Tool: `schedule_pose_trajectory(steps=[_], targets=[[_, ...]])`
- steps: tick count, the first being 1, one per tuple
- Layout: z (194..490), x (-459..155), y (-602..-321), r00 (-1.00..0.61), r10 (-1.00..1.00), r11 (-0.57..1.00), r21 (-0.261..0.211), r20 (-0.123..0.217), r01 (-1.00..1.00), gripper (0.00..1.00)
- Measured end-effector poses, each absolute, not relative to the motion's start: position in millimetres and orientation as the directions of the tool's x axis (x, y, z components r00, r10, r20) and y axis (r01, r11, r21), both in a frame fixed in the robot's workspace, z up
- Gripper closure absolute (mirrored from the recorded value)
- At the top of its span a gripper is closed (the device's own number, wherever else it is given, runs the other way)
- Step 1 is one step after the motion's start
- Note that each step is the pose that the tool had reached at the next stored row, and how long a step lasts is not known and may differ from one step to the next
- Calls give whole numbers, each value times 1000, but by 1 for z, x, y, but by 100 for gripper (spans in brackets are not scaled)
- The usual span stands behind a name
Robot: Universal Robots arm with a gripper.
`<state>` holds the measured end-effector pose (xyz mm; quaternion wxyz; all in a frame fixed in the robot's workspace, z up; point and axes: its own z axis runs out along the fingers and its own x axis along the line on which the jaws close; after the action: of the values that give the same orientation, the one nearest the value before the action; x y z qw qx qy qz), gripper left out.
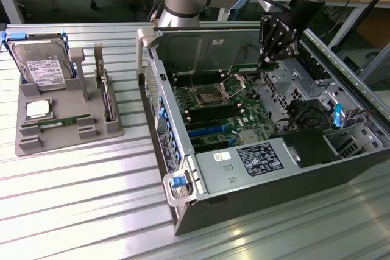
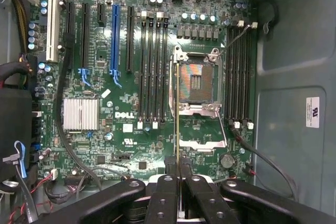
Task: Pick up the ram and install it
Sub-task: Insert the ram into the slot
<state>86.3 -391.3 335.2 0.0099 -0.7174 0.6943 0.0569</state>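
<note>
Ram [image 2: 178,135] gripped over the motherboard [image 2: 113,124]
The gripper [image 2: 178,164] pinches the thin green ram edge-on beside the processor socket [image 2: 197,80], toward the far end of the open case [image 1: 256,208].

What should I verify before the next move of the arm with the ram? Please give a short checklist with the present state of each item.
1. Ram held between the jaws: ok, they are closed on it.
2. Ram parallel to the memory slots: ok.
3. Memory slots empty: ok, no stick is seated in them.
4. Ram directly above one slot: cannot tell; its edge appears beside the processor socket.
5. Slot latches open: cannot tell.
6. Black cable away from the slots: cannot tell; it runs close to the end of one bank.
</note>
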Motion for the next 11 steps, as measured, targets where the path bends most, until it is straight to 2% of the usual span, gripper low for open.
schedule_pose_trajectory(steps=[11], targets=[[326, 86, -391, 29, -995, -36, 65, -95, -997, 88]])
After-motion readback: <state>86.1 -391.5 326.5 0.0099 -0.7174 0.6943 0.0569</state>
